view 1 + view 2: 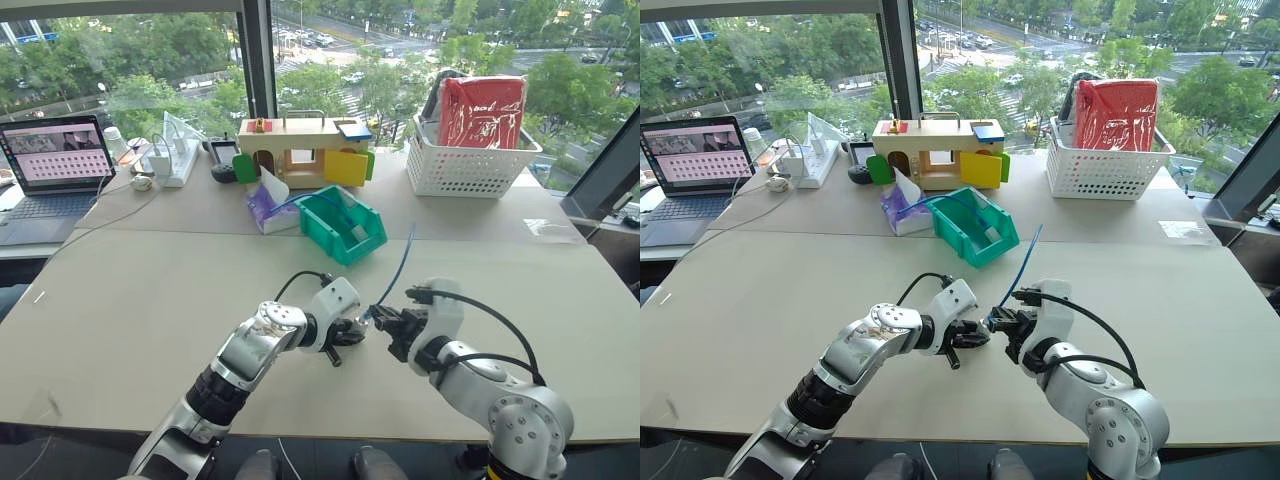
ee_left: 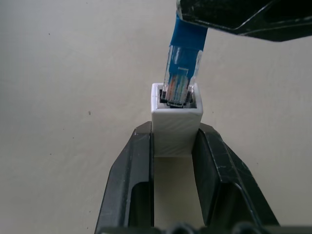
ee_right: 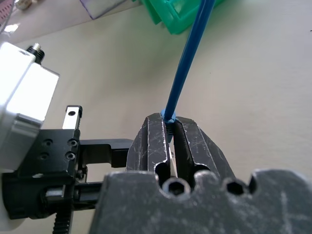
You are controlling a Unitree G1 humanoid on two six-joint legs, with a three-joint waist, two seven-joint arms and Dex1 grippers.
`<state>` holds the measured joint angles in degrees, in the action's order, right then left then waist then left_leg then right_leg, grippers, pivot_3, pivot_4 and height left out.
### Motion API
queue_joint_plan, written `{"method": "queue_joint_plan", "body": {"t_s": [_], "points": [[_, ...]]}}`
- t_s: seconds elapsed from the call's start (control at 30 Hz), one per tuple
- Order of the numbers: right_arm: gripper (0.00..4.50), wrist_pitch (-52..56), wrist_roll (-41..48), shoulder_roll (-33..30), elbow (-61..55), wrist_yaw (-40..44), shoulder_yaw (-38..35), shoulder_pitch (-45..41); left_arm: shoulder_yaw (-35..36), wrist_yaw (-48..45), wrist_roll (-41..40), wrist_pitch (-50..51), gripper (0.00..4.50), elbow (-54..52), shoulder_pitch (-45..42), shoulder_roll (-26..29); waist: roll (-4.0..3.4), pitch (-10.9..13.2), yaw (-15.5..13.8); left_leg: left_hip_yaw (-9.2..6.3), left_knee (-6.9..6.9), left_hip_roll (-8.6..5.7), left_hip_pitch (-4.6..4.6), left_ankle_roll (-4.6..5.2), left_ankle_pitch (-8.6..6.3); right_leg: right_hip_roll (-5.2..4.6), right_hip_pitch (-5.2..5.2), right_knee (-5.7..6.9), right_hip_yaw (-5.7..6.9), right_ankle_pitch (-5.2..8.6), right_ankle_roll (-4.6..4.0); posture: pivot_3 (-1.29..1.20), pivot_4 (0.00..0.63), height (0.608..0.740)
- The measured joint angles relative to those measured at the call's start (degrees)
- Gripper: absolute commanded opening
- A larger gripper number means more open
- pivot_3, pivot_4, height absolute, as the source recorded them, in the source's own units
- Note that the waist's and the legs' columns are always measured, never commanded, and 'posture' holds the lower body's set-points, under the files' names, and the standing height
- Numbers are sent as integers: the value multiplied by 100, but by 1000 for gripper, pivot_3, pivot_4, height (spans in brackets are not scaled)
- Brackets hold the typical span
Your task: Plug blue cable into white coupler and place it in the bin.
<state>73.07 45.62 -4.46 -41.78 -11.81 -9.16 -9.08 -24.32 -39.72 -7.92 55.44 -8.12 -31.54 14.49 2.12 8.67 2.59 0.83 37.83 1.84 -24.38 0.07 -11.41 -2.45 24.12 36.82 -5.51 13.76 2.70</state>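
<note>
The left claw (image 2: 173,146) pinched the white coupler (image 2: 175,122) between its fingers, socket facing outward. The right claw (image 3: 171,127) was clamped on the blue cable (image 3: 187,63) just behind its plug, whose tip sat in the socket mouth, apparently not fully home. Seating it well likely called for a straight push along the socket's line, the coupler held firm. Across the desk (image 1: 150,290), the bin (image 1: 345,225) held another blue cable; the white basket (image 1: 470,165) held a red packet (image 1: 484,112).
</note>
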Motion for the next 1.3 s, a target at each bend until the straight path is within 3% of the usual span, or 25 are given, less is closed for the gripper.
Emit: {"method": "queue_joint_plan", "body": {"t_s": [0.4,0.77,1.07,1.3], "points": [[0,46,-213,-282,82,311,192,-163,16,144,-128,19,627,-14,20,-2,0,0,4,1,0,0,2,0,0,0,-2,-2,-1,0,0,0,150,739],[0,224,-103,-145,403,633,4,-260,63,317,-167,440,627,-242,18,1,9,-9,106,0,-6,4,11,0,0,3,-6,-2,-1,1,-2,0,150,739],[0,72,-743,-1019,539,1115,1038,-648,77,488,-242,705,627,-385,21,20,18,-23,142,-2,-14,6,22,0,0,7,-9,-2,-1,5,-8,0,150,739],[0,19,-887,-600,626,1244,857,-515,94,637,-334,817,627,-483,68,45,33,-35,160,-2,-24,12,31,-1,-1,12,-11,-2,-4,6,-8,0,150,739]]}}
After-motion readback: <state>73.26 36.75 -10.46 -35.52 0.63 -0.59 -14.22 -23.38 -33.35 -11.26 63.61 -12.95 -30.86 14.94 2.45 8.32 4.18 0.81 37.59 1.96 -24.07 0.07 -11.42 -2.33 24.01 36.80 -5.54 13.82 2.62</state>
